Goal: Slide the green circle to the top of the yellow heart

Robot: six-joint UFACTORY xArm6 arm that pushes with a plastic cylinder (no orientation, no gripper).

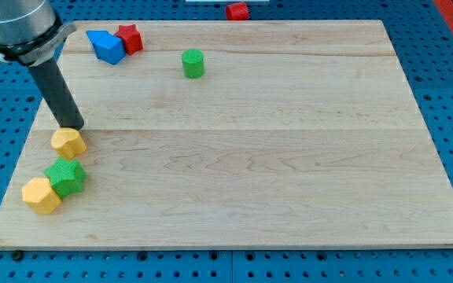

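The green circle [193,63], a short green cylinder, stands near the view's top, left of centre. The yellow heart [68,142] lies at the view's left edge of the wooden board [289,157], well below and left of the circle. My tip [72,126] is at the heart's upper edge, touching or nearly touching it. The rod rises from there toward the view's top left.
A green star-like block [65,176] and a yellow hexagon-like block [40,194] lie touching at the view's bottom left, below the heart. A blue block [105,45] and a red star [130,38] sit together at the top left. A red block [237,11] lies off the board.
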